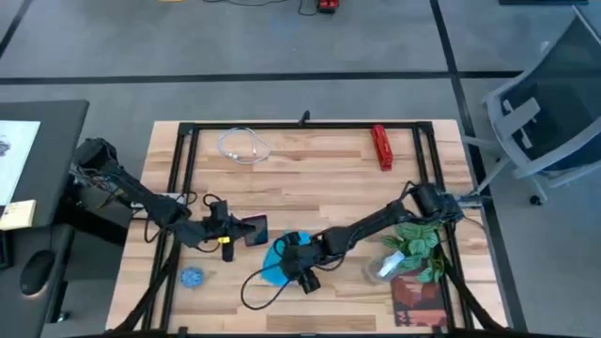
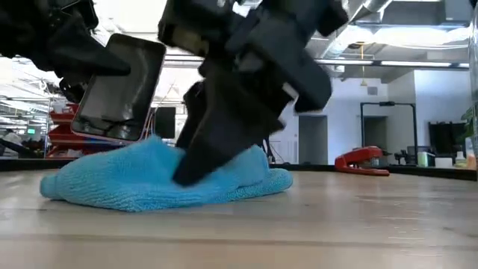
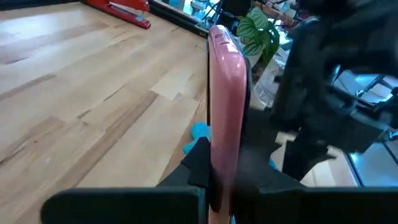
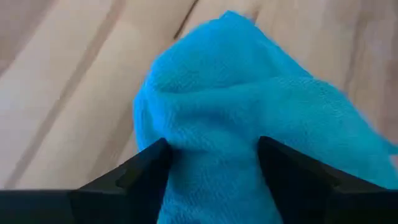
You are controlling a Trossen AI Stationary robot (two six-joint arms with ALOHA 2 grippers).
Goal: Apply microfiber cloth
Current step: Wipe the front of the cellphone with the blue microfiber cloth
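Observation:
The sky-blue microfiber cloth [image 2: 149, 183] lies bunched on the wooden table near its front edge, also seen in the high view [image 1: 275, 266]. My right gripper [image 4: 214, 158] comes down onto it with a heap of cloth between its fingers. Just left of the cloth my left gripper [image 1: 235, 230] is shut on a black smartphone [image 2: 119, 86] in a pink case. The phone is lifted above the table and tilted, with its screen toward the cloth. My left gripper pinches the smartphone across its thickness at one end [image 3: 219, 171], one finger on the screen side and one on the pink back. It comes level from the table's left. The phone is clear of the table and tilted. My right gripper has a raised fold of the cloth [image 4: 211, 140] between its two fingers [image 4: 146, 165], several layers thick. The fingers slant down from the table's right. The cloth rests on the table, slack around the hold.
A small round blue disc [image 1: 192, 277] lies near the front left. A black cable [image 1: 263, 293] loops in front of the cloth. A potted plant [image 1: 418, 242] and a clear bag stand at the front right. A red stapler [image 1: 380, 146] and a white cord [image 1: 242, 145] lie farther back.

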